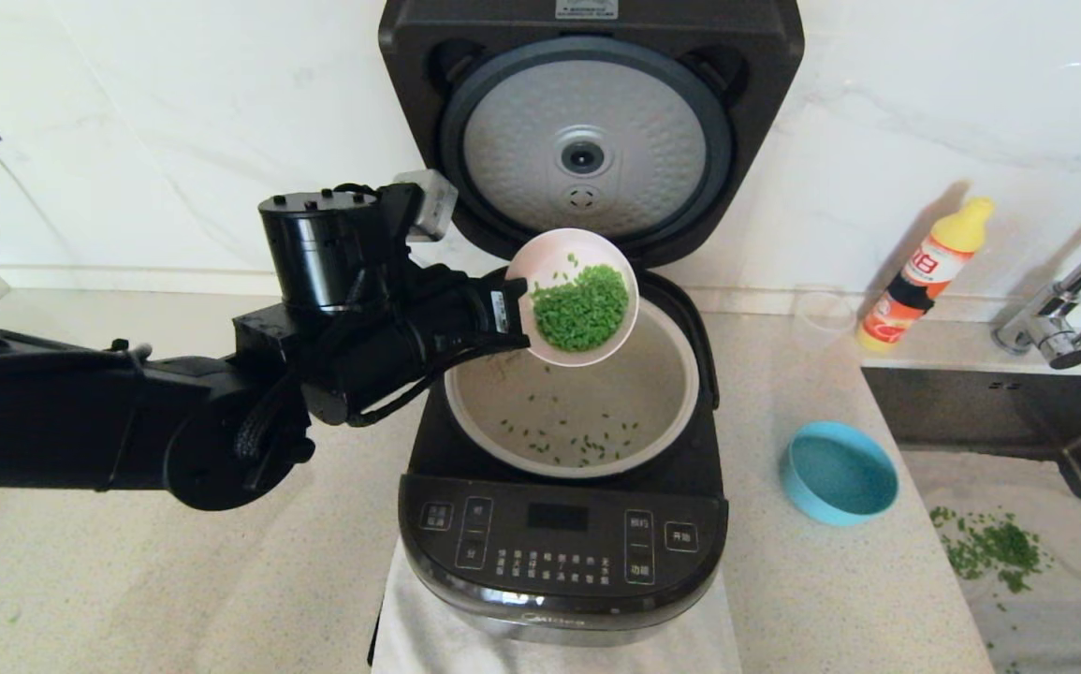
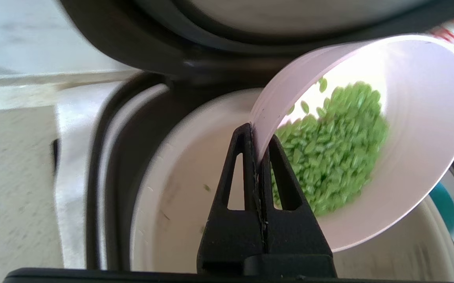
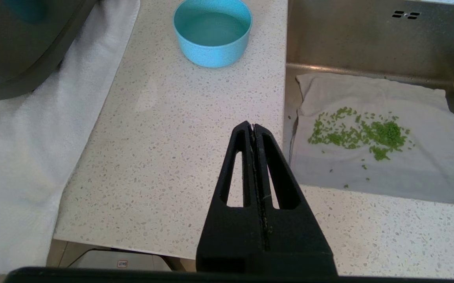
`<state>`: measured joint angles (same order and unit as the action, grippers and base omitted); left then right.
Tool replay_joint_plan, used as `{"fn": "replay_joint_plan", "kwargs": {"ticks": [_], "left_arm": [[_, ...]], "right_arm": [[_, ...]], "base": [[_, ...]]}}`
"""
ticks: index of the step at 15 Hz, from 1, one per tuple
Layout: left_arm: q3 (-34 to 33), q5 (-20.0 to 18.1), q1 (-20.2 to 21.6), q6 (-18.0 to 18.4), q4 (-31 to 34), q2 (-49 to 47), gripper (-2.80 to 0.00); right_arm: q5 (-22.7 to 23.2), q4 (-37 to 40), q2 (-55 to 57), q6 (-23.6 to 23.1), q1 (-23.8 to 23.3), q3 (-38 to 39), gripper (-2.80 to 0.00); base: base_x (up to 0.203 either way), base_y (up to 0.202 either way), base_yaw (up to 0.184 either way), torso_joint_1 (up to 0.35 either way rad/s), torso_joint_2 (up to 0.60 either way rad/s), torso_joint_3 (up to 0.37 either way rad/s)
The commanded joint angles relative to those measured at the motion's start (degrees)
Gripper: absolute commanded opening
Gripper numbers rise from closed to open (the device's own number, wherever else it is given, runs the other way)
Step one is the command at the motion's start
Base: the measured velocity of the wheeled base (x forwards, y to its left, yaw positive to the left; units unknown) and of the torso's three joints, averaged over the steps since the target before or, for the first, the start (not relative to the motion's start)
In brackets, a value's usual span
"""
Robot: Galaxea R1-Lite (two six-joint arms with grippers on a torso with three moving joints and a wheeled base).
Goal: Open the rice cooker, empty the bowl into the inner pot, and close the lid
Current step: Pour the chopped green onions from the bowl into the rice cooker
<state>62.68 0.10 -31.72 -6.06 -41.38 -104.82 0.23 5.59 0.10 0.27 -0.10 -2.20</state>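
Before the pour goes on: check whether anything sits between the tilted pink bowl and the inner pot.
Nothing visible does. The left end effector grips the rim of the pink bowl, tilted directly above the open inner pot. The lid stands upright behind. Only a few green grains lie in the pot.

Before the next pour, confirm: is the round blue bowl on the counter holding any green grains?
No. The round blue bowl is bare inside, standing on the speckled counter.

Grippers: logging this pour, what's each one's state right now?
Left gripper: shut on the rim of the pale pink round bowl of green grains.
Right gripper: shut, holding nothing.
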Motion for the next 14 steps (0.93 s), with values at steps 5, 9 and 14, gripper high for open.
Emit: {"fn": "replay_joint_plan", "kwargs": {"ticks": [5, 9, 14], "left_arm": [[-7.5, -5.4, 0.3, 5.4, -13.2, 1.6, -2.8], [-10.7, -5.3, 0.6, 9.0, -20.5, -1.1, -2.8], [-13.0, -5.0, 1.5, 12.7, -29.9, -4.7, -2.8]], "right_arm": [[0.0, 0.0, 0.0, 0.0, 0.0, 0.0, -2.8], [0.0, 0.0, 0.0, 0.0, 0.0, 0.0, -2.8], [0.0, 0.0, 0.0, 0.0, 0.0, 0.0, -2.8]], "base": [[0.0, 0.0, 0.0, 0.0, 0.0, 0.0], [0.0, 0.0, 0.0, 0.0, 0.0, 0.0], [0.0, 0.0, 0.0, 0.0, 0.0, 0.0]]}}
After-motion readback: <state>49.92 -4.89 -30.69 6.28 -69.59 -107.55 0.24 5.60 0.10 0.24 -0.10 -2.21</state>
